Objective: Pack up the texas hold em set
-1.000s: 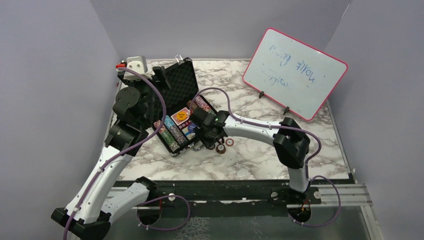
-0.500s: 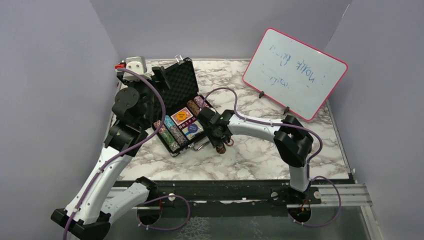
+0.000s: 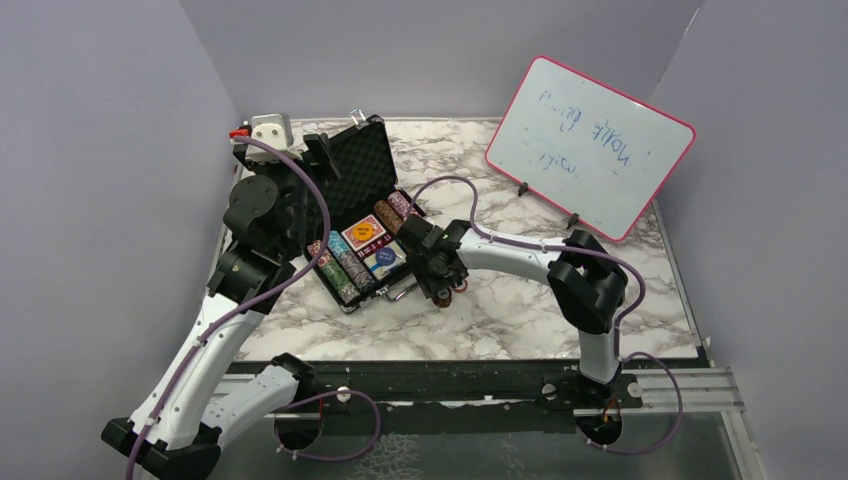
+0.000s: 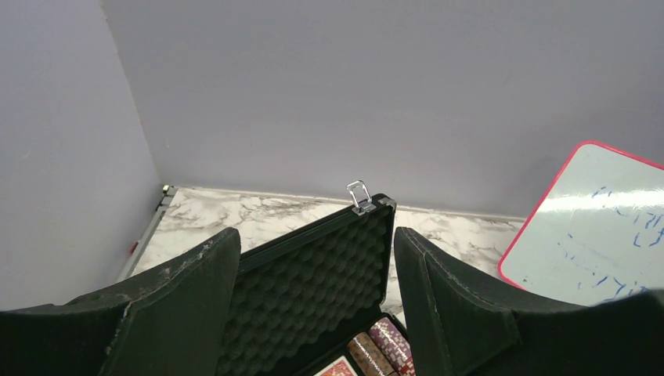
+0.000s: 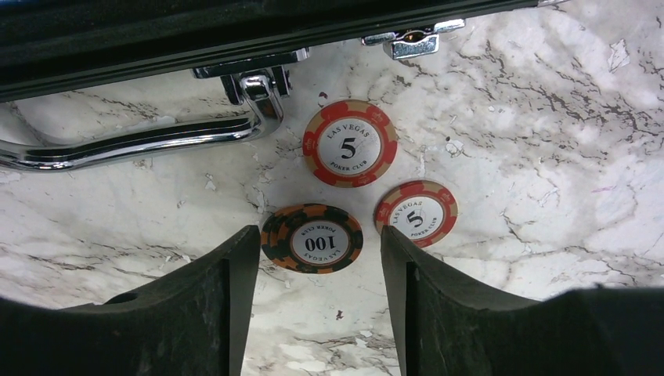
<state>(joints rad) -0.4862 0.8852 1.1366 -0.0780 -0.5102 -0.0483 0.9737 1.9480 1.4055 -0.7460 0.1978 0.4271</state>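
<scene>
Open briefcase (image 4: 313,286) between spread fingers (image 4: 180,313)

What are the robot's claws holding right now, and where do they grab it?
Nothing. The right gripper is open over the 100 chip, which lies flat on the table. The left gripper is open and empty, facing the case lid.

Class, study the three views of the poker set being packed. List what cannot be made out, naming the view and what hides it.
Whiteboard writing: too small in the top view, cut by the edge in the left wrist view.
Loose chips: top view, mostly covered by the right gripper.
Case contents: left wrist view, cut off by the bottom edge and the left gripper.
</scene>
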